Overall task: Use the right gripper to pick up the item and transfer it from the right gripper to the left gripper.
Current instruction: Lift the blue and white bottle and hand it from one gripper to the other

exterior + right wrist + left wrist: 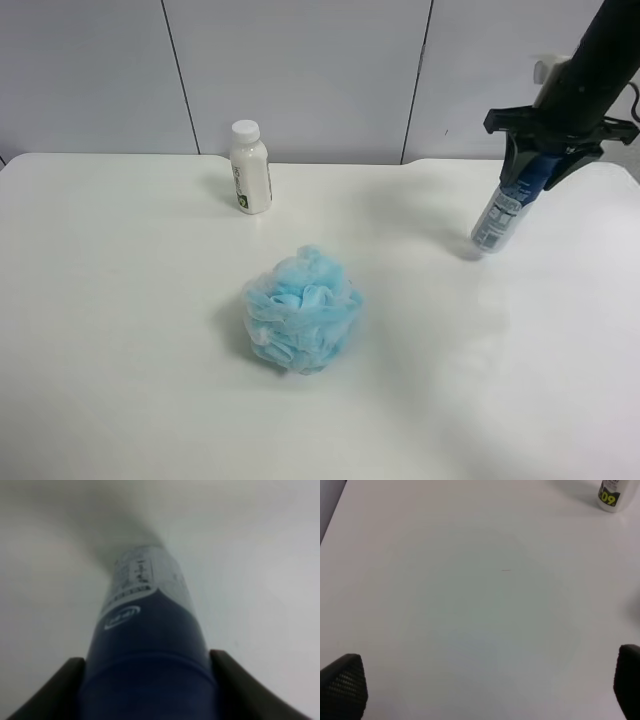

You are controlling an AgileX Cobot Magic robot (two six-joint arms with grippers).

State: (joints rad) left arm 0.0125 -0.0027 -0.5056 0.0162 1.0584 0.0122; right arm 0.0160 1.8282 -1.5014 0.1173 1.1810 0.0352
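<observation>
At upper right, the right tool [541, 170] is clamping the tilted slim can [503, 212] by its blue capped end, apparently leaving its body free for handover, while the left tool [485, 685] is hanging open.

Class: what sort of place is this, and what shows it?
Likely a robot test bench in a lab: a white table before plain grey wall panels, the right gripper holding a can, and unrelated props, a white bottle and blue puff.
</observation>
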